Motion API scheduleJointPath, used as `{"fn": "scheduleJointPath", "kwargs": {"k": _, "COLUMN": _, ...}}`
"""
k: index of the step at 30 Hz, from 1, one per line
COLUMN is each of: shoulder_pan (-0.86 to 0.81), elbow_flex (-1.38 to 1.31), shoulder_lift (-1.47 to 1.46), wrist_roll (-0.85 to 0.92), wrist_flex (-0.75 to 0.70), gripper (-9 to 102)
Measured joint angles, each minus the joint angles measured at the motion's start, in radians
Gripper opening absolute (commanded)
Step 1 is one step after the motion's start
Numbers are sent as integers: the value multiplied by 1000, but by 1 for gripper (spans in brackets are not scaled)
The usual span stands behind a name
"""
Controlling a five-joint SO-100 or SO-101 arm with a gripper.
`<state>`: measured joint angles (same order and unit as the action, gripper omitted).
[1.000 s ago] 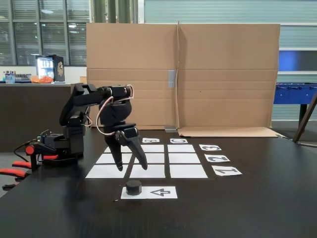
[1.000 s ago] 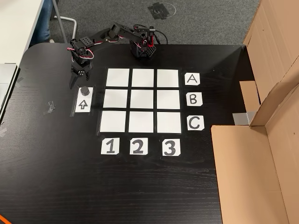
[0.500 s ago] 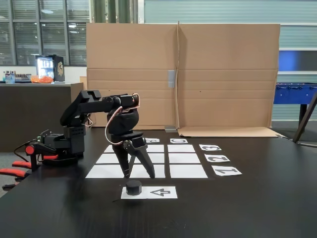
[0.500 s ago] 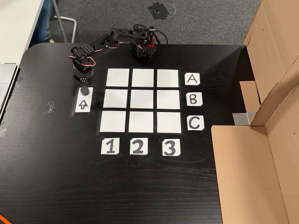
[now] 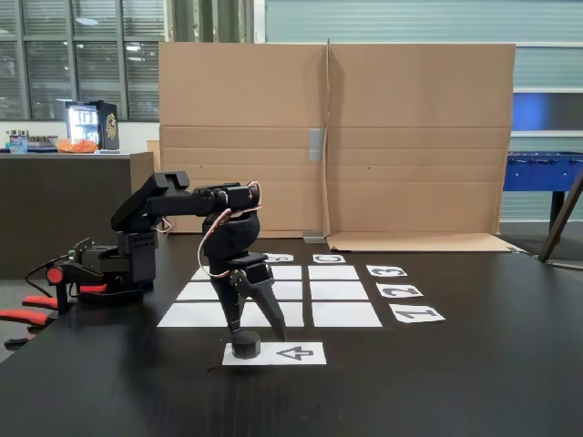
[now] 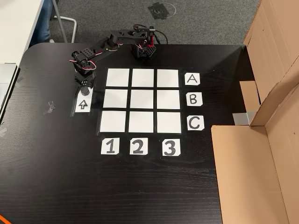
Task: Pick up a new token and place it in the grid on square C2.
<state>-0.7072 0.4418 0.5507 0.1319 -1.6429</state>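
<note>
Gripper (image 5: pixel 256 333) is seen lowered over the token (image 5: pixel 245 345), fingers pointing down and spread, one finger to either side of the puck in a fixed view. Contact between fingers and token cannot be told; the jaws are not closed on it.

Token is found directly beneath the claw, resting on the blank end of the arrow sheet (image 5: pixel 296 353), the printed arrow lying just to the right of the claw in that view. In a fixed view from above, the gripper (image 6: pixel 84 84) is seen over the upper end of the arrow sheet (image 6: pixel 82 105); the token there is mostly visible just below the claw.

The grid (image 6: pixel 140 101) is laid out just beside the claw, toward the right in the view from above. Square C2 (image 6: pixel 141 122) is well apart from the claw, blank. Arm base (image 6: pixel 142 46) is mounted beyond the grid's A row. A cardboard screen (image 5: pixel 337 137) stands behind the claw.
</note>
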Motion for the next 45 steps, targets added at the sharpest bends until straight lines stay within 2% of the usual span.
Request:
{"fn": "scheduleJointPath", "kwargs": {"k": 10, "shoulder_pan": -12, "elbow_flex": 0, "shoulder_lift": -12, "wrist_roll": -35, "wrist_flex": 2, "gripper": 39}}
{"fn": "scheduleJointPath", "kwargs": {"k": 11, "shoulder_pan": -17, "elbow_flex": 0, "shoulder_lift": -12, "wrist_roll": -38, "wrist_flex": 2, "gripper": 36}}
{"fn": "scheduleJointPath", "kwargs": {"k": 13, "shoulder_pan": -26, "elbow_flex": -2, "shoulder_lift": -18, "wrist_roll": -46, "wrist_flex": 2, "gripper": 16}}
{"fn": "scheduleJointPath", "kwargs": {"k": 15, "shoulder_pan": -29, "elbow_flex": -3, "shoulder_lift": -26, "wrist_roll": -46, "wrist_flex": 2, "gripper": 1}}
{"fn": "scheduleJointPath", "kwargs": {"k": 16, "shoulder_pan": -29, "elbow_flex": -8, "shoulder_lift": -28, "wrist_roll": -51, "wrist_flex": 2, "gripper": 0}}
{"fn": "scheduleJointPath", "kwargs": {"k": 38, "shoulder_pan": -40, "elbow_flex": -63, "shoulder_lift": -57, "wrist_roll": -66, "wrist_flex": 2, "gripper": 0}}
{"fn": "scheduleJointPath", "kwargs": {"k": 45, "shoulder_pan": -37, "elbow_flex": -63, "shoulder_lift": 12, "wrist_roll": -66, "wrist_flex": -3, "gripper": -1}}
